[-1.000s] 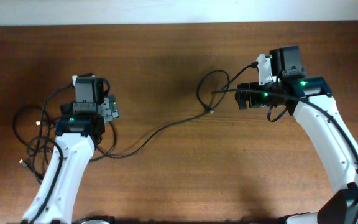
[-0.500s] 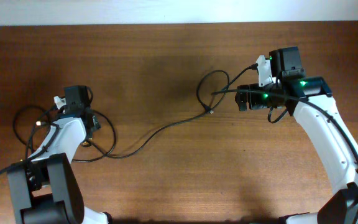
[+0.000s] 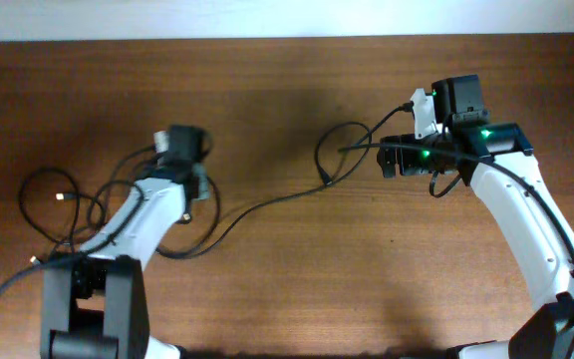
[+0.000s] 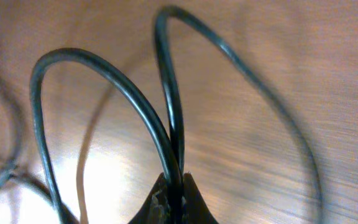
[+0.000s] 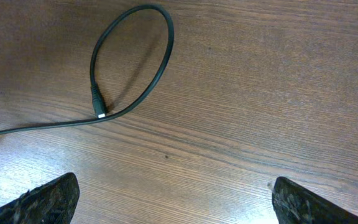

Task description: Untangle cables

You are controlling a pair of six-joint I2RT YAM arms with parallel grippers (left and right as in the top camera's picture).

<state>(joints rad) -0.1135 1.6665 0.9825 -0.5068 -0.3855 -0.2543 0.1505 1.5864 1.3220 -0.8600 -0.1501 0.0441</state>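
Observation:
Thin black cables (image 3: 63,204) lie in tangled loops at the table's left. One long strand (image 3: 267,204) runs right to a loop (image 3: 342,140) ending in a small plug (image 3: 329,180). My left gripper (image 3: 199,187) is among the loops' right side, shut on two strands of cable (image 4: 166,134) pinched between its fingertips (image 4: 174,198). My right gripper (image 3: 385,160) hovers just right of the end loop, open with nothing between its fingers (image 5: 50,199). In the right wrist view the loop (image 5: 148,59) and its plug (image 5: 98,111) lie ahead of it on the wood.
The brown wooden table (image 3: 287,279) ends at a pale wall strip (image 3: 287,15) along the back. Thicker black leads run along both white arms (image 3: 526,214).
The left arm came down and its gripper went from open to shut on the cable, dragging loops rightward. The right arm has not moved.

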